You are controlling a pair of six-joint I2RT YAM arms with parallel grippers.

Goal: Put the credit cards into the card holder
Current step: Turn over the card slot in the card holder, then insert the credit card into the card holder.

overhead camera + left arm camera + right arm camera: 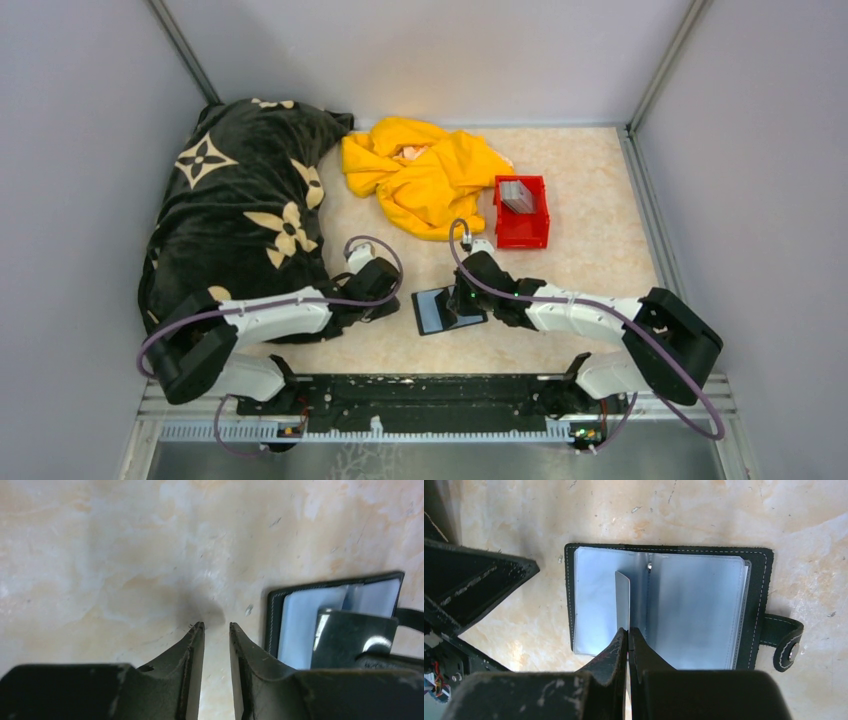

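- Broadly, one marbled desk (600,200) carries everything. One black flowered blanket (240,210) is heaped at its left, and one yellow cloth (425,175) lies crumpled at the back.
- One red bin (525,236) sits just right of the cloth with the other cards (517,195) stacked inside, too tightly packed to count from above.
- One holder (669,607) lies open and flat on the desk between the two arms. Its clear sleeves (594,600) face up, and its single tab (786,640) sticks out on the right in the right wrist view. I judge it light, with a soft cover and floppy sleeves, so it may skid or a sleeve mouth may buckle under a push. The bare cover border or the tab looks the safest place to pin it.
- Left end effector (216,626) sits low over the desk just beside the holder's left edge, its fingers a narrow gap apart with nothing between them.
- One card (622,600) stands on edge over the left page near the spine. Its near end is pinched in the right end effector (629,631), jaws pressed on it.
- I cannot tell whether the card's far tip touches a sleeve. The card reads as thin, stiff, light and slick. Holding the short end leaves its length free to slide in, though it could pivot if the tip snags.
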